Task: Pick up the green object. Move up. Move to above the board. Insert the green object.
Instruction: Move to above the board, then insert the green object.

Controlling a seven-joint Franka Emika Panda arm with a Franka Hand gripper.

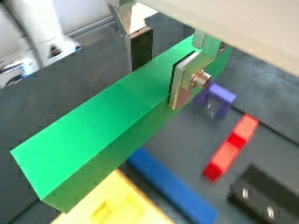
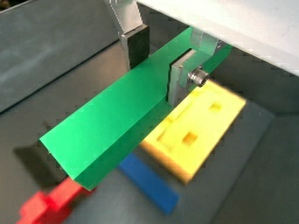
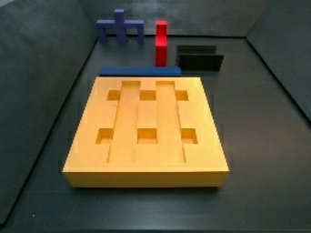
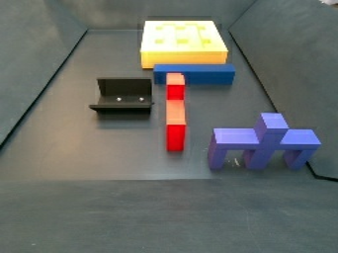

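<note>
Green object (image 1: 111,122) clamped between the silver fingers (image 1: 184,80), held near its middle, long body jutting out past the jaws. Gripper (image 2: 158,61) shut on it, lifted clear; neither shows in the side views. Board (image 2: 198,127) sits below the jaws, partly under the bar; six slots (image 3: 147,93) open and unfilled. Blue bar (image 2: 149,181) just beside the board edge; red bar (image 1: 230,149), purple piece (image 1: 215,98) and black box (image 1: 260,199) off to the side. Probably mid-transfer to above the board. Advice: centre over the target slot, square the bar's long axis to it, keep level, descend slowly, avoid snagging on groove ridges.
</note>
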